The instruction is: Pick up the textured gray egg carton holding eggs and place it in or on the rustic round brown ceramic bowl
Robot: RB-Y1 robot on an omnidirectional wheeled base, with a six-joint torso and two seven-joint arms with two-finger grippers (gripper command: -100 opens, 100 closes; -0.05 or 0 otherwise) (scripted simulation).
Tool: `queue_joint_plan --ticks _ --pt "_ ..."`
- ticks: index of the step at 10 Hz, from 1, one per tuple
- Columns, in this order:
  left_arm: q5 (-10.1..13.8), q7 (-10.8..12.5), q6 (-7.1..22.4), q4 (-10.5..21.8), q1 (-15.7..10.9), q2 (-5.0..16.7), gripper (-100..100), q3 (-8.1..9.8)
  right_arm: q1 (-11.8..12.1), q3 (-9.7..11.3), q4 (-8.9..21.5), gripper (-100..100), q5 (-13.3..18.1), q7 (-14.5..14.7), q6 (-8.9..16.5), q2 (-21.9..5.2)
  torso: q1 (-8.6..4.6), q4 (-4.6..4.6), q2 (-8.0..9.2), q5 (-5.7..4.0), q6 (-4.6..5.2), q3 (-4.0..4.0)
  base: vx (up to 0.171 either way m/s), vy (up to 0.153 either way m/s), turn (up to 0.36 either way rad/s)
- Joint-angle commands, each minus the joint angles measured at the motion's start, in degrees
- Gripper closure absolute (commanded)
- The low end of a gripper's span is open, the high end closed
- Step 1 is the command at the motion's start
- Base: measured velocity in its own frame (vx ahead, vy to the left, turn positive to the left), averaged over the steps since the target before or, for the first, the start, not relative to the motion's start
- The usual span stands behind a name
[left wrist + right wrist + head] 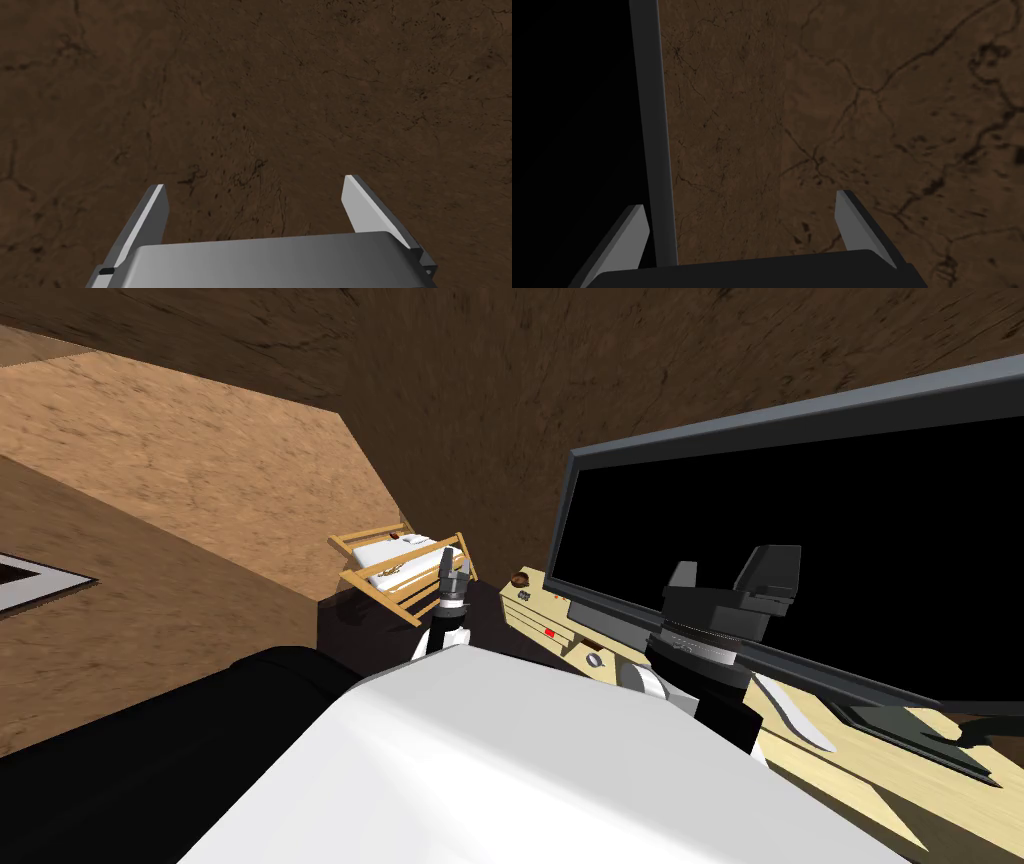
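Note:
A small round brown bowl [519, 580] sits on the far end of a pale wooden cabinet [880, 788]. Left of it stands a slatted wooden frame [372, 588] holding a white pad with a pale, brown-flecked thing [398, 564] on it; I cannot tell whether that is the egg carton. My left gripper [452, 568] is raised just in front of that frame, its fingers open [252, 182] and empty against a brown wall. My right gripper [730, 573] is held up before a big black screen, open [739, 200] with nothing between its fingers.
The large black screen [800, 548] with a grey frame [649, 125] stands on the cabinet, close to my right hand. A black sofa-like mass [150, 758] lies at the lower left. Brown walls [480, 398] close the corner behind the slatted frame.

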Motion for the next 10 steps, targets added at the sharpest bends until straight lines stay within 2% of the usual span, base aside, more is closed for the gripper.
queue_joint_plan --ticks 1,5,10 --pt "0.01 -0.14 0.9 1.32 -0.68 2.48 -100 -0.16 0.0 0.0 0.0 0 0.0 0.0 0.0 0.0 0.0 0.0 0.0 0.0 0.0 0.0 0.005 -0.005 -0.049" --pt "0.04 -0.63 4.01 5.69 -3.0 6.07 -100 -0.72 0.0 0.0 0.0 0 0.0 0.0 0.0 0.0 -0.01 -0.01 -0.05 0.0 0.01 -0.03 0.01 -0.007 -0.06" --pt "0.07 -1.58 10.1 13.63 -7.54 8.67 -100 -1.83 0.0 0.0 0.0 0 0.0 0.0 0.0 0.0 -0.04 -0.02 -0.09 -0.01 0.01 -0.05 0.016 -0.013 -0.091"
